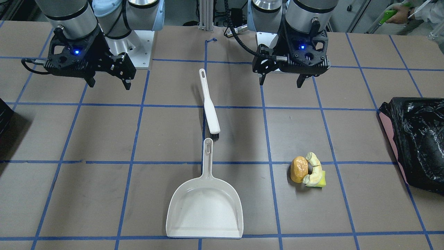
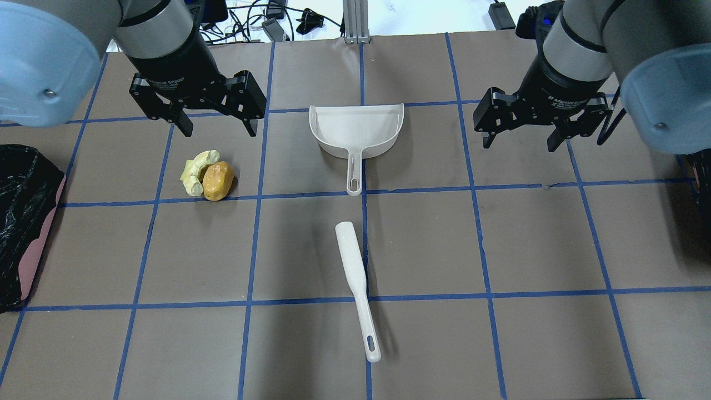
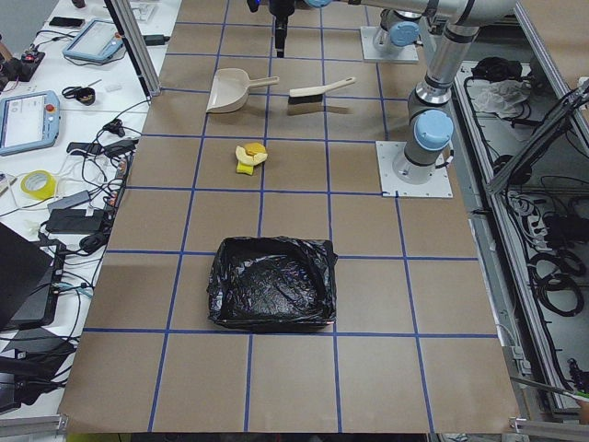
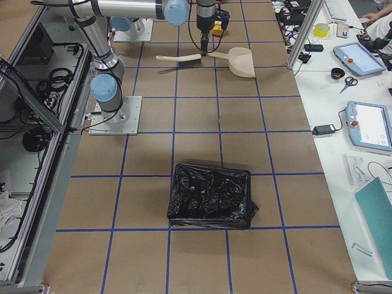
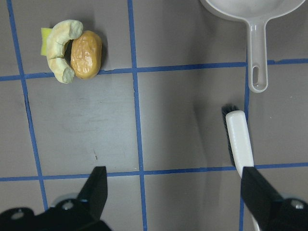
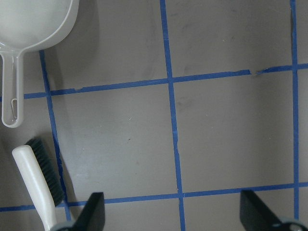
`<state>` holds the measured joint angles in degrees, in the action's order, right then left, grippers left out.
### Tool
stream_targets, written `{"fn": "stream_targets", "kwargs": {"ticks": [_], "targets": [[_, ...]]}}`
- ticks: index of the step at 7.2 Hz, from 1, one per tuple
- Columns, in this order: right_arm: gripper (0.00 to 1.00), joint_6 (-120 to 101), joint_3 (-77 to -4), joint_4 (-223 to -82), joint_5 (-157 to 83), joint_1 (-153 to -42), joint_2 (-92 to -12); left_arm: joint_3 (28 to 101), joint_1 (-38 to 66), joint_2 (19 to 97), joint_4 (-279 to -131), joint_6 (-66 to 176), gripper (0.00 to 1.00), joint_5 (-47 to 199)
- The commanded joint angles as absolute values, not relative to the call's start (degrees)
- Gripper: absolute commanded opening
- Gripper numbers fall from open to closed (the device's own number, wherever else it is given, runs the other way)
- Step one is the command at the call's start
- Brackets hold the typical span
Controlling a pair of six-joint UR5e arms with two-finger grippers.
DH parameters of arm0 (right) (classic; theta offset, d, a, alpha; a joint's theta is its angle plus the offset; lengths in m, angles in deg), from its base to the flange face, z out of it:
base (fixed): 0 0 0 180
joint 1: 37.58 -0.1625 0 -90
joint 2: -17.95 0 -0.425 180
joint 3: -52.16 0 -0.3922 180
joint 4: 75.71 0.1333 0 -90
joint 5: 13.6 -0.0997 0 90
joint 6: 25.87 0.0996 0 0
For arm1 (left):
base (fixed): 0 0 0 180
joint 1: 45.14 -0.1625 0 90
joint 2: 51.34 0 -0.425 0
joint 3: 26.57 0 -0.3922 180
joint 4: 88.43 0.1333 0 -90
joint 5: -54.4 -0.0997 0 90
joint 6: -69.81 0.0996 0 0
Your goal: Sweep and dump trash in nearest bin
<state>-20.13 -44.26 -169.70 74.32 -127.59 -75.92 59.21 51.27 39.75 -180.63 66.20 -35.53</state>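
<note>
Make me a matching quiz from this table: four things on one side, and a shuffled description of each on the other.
Things:
1. dustpan
2. brush
3. trash
4. bin

Descriptions:
A. lined with a black bag, at the table's end
B. orange, tan and yellow-green cluster
C. white, empty, handle toward the robot
D. long, white, black bristles

Pairs: 1-C, 2-D, 3-B, 4-A

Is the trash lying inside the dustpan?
No, the trash sits on the bare table, well to one side of the empty dustpan.
</note>
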Motion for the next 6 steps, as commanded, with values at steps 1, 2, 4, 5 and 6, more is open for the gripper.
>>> {"fn": "stream_targets", "kwargs": {"ticks": [1, 2, 4, 5, 6], "targets": [[1.00, -20.1, -44.3, -169.8, 74.1, -127.8, -75.9, 59.2, 51.3, 39.8, -180.6, 66.2, 1.00, -35.5], [1.00, -19.6, -44.3, -169.8, 74.4, -128.1, -76.0, 59.2, 51.3, 39.8, -180.6, 66.2, 1.00, -35.4], [1.00, -17.1, -49.2, -173.9, 74.4, -131.3, -76.6, 59.2, 51.3, 39.8, -180.6, 66.2, 1.00, -35.5], [1.00, -14.7, -50.8, -174.2, 74.3, -132.8, -76.7, 59.2, 51.3, 39.8, -180.6, 66.2, 1.00, -35.4], [1.00, -13.1, -51.8, -174.1, 74.3, -135.1, -76.7, 59.1, 51.0, 40.8, -179.9, 66.2, 1.00, -35.5]]}}
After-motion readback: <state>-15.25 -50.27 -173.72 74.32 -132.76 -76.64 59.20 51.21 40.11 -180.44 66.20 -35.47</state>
